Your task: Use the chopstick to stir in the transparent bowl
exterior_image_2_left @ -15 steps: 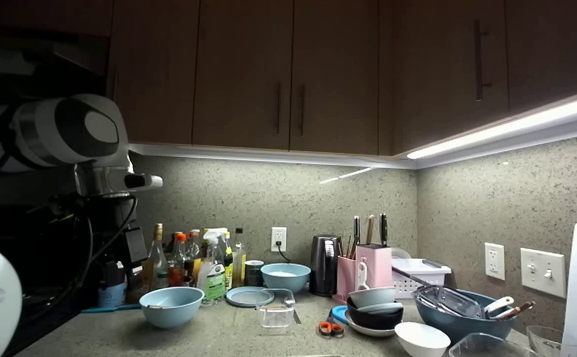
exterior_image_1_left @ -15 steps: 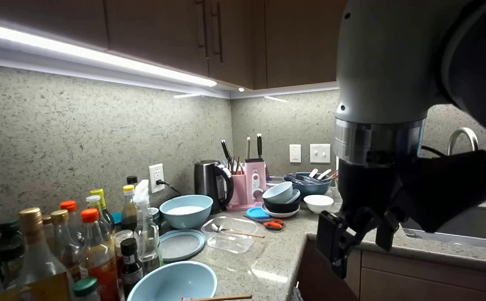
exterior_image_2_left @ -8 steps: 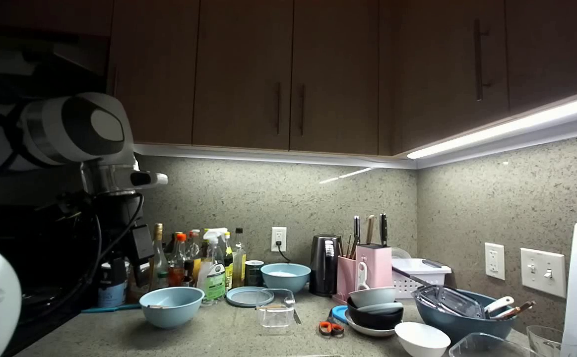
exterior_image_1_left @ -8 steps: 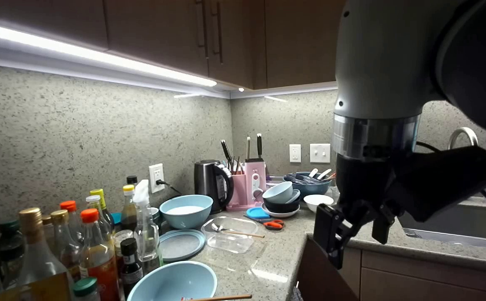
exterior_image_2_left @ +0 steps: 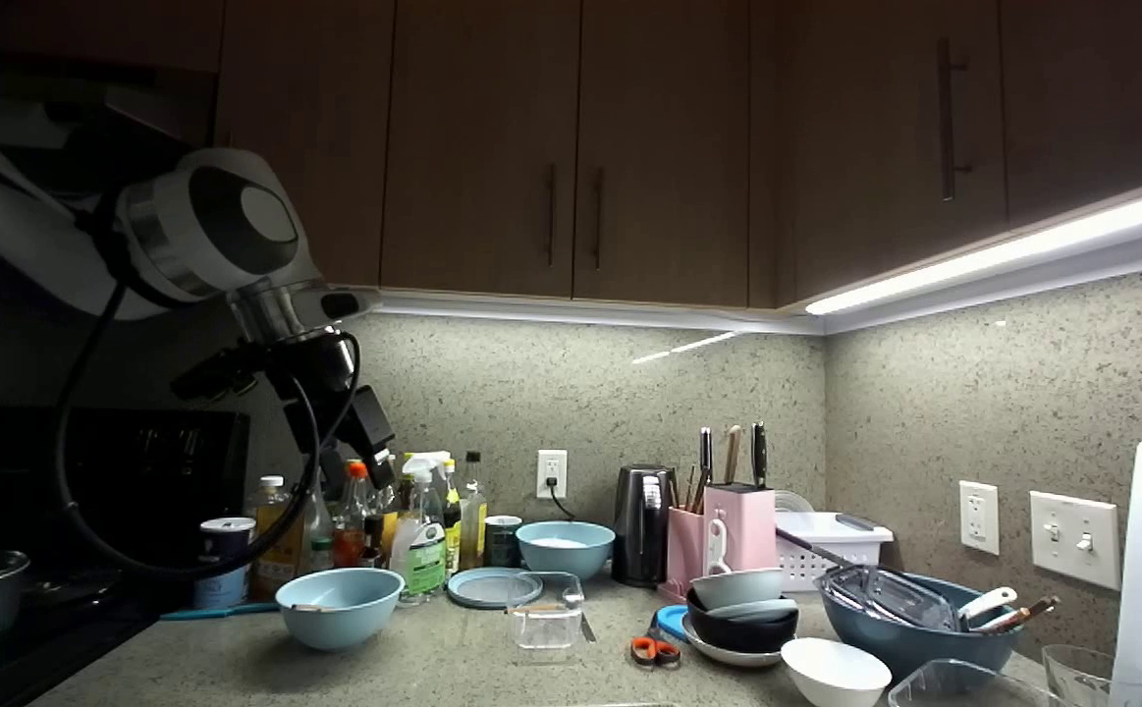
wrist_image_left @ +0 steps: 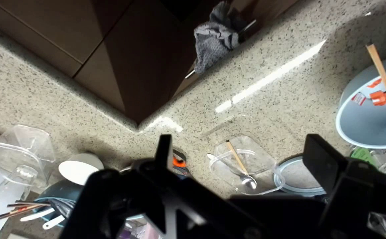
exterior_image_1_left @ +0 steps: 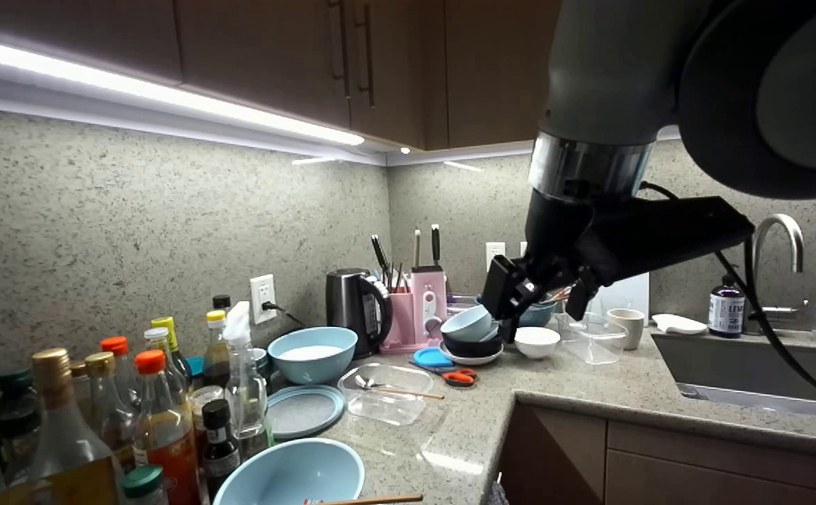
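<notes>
Chopstick (wrist_image_left: 236, 156) lies in the clear bowl (exterior_image_1_left: 386, 412), one end over the rim. Gripper (wrist_image_left: 240, 146) hangs higher, well apart, jaws spread, holding nothing. In wrist view chopstick shows between them, long axis steep to the closing line; slight turn likely needed.

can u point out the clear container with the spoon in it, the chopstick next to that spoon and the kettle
Clear container (exterior_image_2_left: 548, 633): in an exterior view, on the wall facing the camera
Chopstick (wrist_image_left: 236, 156): in the wrist view, halfway along its wooden shaft
Kettle (exterior_image_1_left: 343, 312): in an exterior view, on its dark body
</notes>
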Action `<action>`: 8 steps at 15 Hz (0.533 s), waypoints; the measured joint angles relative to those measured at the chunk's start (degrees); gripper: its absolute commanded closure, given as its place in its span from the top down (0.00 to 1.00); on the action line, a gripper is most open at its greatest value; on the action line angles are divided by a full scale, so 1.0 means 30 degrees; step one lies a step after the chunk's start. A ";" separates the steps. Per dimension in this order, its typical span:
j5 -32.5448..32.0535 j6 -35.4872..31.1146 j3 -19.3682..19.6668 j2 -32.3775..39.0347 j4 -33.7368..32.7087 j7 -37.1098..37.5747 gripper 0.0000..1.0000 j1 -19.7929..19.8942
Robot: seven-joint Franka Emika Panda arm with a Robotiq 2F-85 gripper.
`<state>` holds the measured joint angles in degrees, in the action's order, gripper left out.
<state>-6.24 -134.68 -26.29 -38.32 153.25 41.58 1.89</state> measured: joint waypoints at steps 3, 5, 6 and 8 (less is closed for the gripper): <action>-0.0146 -0.0086 -0.0173 0.0108 -0.0104 0.0129 1.00 0.0143; -0.0150 -0.0083 -0.0141 0.0111 -0.0104 0.0130 1.00 0.0095; -0.0150 -0.0083 -0.0033 0.0135 -0.0105 0.0130 1.00 0.0019; -0.0239 -0.0297 0.0297 0.0565 -0.0249 0.0126 1.00 0.0089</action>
<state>-6.96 -135.57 -25.40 -36.63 152.50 41.96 2.15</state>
